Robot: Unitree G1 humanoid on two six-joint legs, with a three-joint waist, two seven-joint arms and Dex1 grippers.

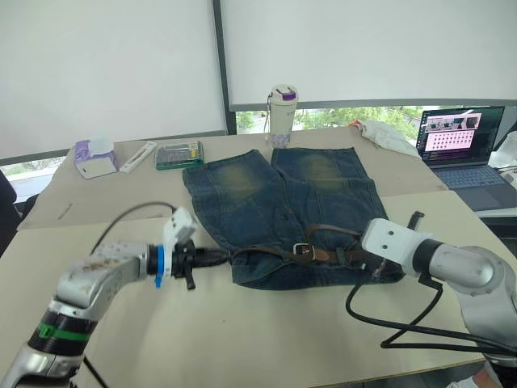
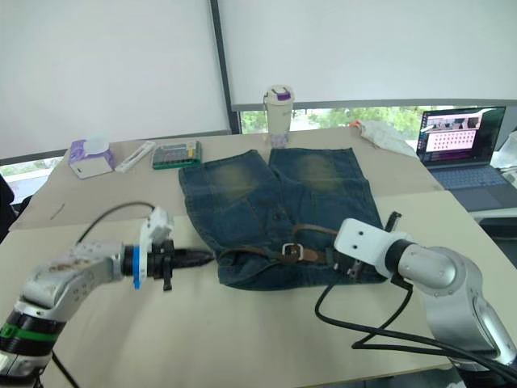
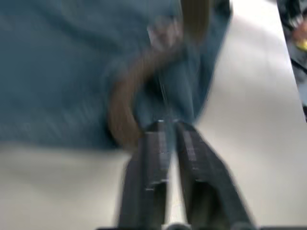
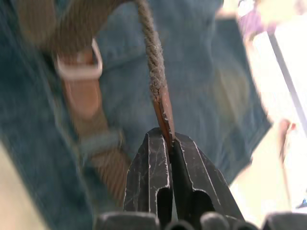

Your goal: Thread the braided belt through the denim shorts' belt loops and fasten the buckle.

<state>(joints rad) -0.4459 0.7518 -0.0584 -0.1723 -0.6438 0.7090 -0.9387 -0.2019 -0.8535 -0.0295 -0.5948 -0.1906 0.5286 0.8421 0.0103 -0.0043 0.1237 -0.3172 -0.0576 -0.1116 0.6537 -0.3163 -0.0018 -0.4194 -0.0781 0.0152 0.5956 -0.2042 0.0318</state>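
Desk (image 1: 266, 339) of pale beige carries everything. At its nine o'clock side, the left pincer (image 1: 216, 258), two black fingers narrowed almost together, reaches the waistband corner of the faded blue denim shorts (image 1: 279, 206); its wrist view suggests denim nipped at the tips, but blur keeps me from being certain. The shorts lie flat mid-desk, waistband toward six o'clock, legs pointing to twelve. Along the waistband runs the dark-brown braided belt (image 1: 271, 252), bowing up at the left edge, with its rectangular silver metal buckle (image 1: 302, 251) near the middle and a small blue denim belt loop (image 4: 100, 142) over the strap just beside it. At three o'clock the right pincer (image 4: 168, 139) is clamped on the belt's worn reddish tip (image 4: 163, 108), holding it above the denim.
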